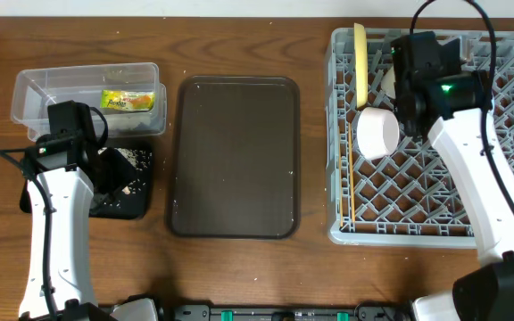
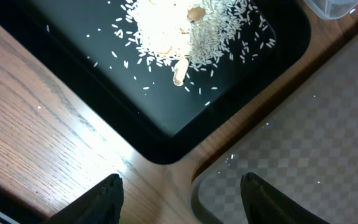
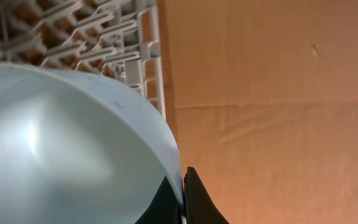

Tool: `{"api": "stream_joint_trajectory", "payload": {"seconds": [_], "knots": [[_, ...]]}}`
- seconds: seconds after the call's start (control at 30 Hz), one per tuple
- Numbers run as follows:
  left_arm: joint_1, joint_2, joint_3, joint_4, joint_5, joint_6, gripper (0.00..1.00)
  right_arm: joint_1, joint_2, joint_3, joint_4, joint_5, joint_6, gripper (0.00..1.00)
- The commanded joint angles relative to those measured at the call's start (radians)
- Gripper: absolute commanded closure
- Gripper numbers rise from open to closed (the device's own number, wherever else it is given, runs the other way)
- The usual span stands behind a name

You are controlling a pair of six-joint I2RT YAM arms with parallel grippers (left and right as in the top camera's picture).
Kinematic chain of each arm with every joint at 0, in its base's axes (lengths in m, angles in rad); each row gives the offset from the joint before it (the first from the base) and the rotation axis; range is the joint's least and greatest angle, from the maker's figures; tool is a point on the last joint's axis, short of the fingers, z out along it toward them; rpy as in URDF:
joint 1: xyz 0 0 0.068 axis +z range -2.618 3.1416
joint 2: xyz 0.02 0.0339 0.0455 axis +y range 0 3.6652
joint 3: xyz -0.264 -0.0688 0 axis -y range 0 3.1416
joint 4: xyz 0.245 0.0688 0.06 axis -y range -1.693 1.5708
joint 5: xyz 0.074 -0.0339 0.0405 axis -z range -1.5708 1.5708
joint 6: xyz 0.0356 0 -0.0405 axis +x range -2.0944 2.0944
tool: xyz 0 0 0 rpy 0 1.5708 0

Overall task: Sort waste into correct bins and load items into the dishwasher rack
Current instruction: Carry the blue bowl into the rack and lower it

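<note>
My right gripper (image 3: 184, 186) is shut on the rim of the light blue bowl (image 3: 61, 143). In the overhead view it (image 1: 405, 118) holds the bowl (image 1: 377, 132) tilted over the grey dishwasher rack (image 1: 435, 234). A yellow plate (image 1: 360, 64) stands upright in the rack, with a white item (image 1: 388, 80) beside it. Chopsticks (image 1: 350, 178) lie along the rack's left side. My left gripper (image 2: 182, 186) is open and empty over the wood at the corner of the black tray (image 2: 166, 134), which holds rice scraps (image 2: 185, 31). The wrapper (image 1: 128, 101) lies in the clear box (image 1: 34, 89).
The large dark brown serving tray (image 1: 235, 156) lies between the bins and the rack; its corner shows in the left wrist view (image 2: 303, 149). The black tray (image 1: 119, 207) sits right below the clear box at the table's left.
</note>
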State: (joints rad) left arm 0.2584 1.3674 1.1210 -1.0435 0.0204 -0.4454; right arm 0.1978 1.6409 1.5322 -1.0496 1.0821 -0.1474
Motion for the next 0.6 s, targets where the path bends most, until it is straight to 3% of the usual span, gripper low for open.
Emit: {"api": "stream_joint_trajectory", "payload": {"seconds": [0.0, 0.17, 0.57], "knots": [[0.003, 0.002, -0.004, -0.003, -0.002, -0.005, 0.37, -0.019, 0.034, 0.005, 0.006, -0.036, -0.211, 0.99], [0.003, 0.002, -0.004, -0.003, -0.001, -0.005, 0.36, -0.023, 0.073, 0.005, 0.012, -0.036, -0.350, 0.99], [0.003, 0.002, -0.004, -0.002, -0.002, -0.005, 0.37, -0.026, 0.140, 0.005, 0.033, -0.008, -0.282, 0.99]]}}
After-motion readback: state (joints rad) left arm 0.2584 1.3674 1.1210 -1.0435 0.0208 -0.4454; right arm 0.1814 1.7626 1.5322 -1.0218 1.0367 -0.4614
